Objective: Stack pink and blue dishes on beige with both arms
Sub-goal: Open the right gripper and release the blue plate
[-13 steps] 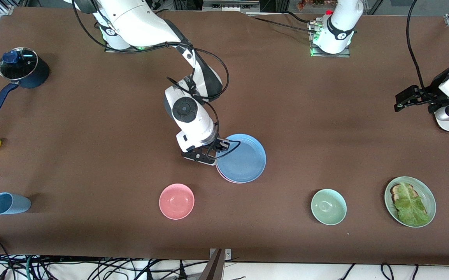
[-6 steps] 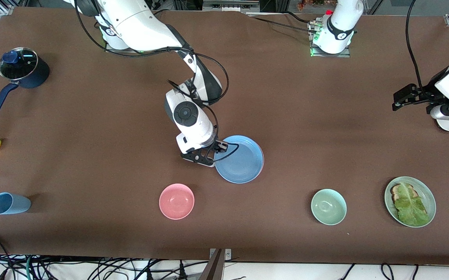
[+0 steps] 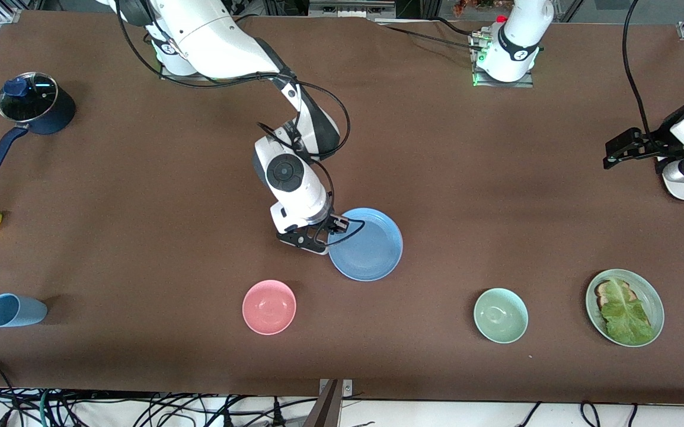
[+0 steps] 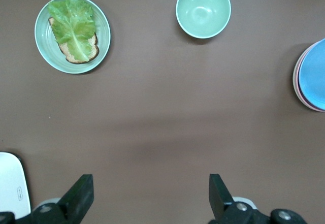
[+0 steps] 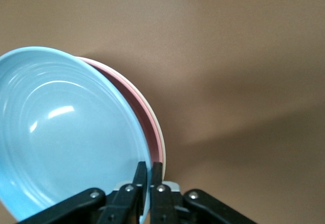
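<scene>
My right claw point(image 3: 328, 232) pinched the blue plate's point(image 3: 368, 246) rim atop the pink plate point(image 5: 144, 117); left claw point(image 4: 147, 196) waited wide open, empty.

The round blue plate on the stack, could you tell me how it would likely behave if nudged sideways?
The round blue plate looks rigid and glossy, so it would probably slide over the pink plate beneath. Being flat and wide, it seems unlikely to tip or roll.

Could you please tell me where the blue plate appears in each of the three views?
Front view: blue plate mid-table, at the right tool.
Left wrist view: a sliver at the picture's edge.
Right wrist view: fills the foreground, rim between the tool's fingers.
Shared landmark: the pink plate directly beneath it.
</scene>
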Robot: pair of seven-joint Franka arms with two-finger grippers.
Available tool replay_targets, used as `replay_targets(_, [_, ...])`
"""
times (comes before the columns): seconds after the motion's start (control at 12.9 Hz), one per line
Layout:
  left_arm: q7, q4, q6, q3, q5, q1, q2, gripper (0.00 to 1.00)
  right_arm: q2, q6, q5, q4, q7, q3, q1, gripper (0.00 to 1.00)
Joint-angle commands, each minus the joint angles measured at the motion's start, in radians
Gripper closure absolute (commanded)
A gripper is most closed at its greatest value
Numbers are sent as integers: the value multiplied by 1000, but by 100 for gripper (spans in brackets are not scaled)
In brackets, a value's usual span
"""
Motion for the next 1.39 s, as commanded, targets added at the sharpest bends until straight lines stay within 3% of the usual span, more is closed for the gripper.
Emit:
replay_targets(0.0, [-34, 19, -5, 1, -1, 0, 6, 0, 20, 9, -3, 36, 21, -1, 5, 44])
replay_targets(0.31, [-34, 21, -5, 1, -2, -1, 6, 0, -4, 0, -6, 36, 15, 2, -4, 14])
replay_targets(0.39, [-36, 19, -5, -2, -2, 0, 6, 0, -26, -5, -12, 34, 6, 0, -13, 1])
replay_targets(0.54, [-39, 21, -5, -2, -7, -1, 7, 0, -108, -63, -16, -1, -32, -1, -57, 0])
replay_targets(1.01, [-40, 21, -2, -4, -8, 0, 10, 0, -405, -446, -22, -94, -420, -1, -276, 0])
replay_targets(1.32, [-42, 21, 9, -4, -22, -3, 20, 0, -616, -505, -145, -235, -606, 0, -438, 0])
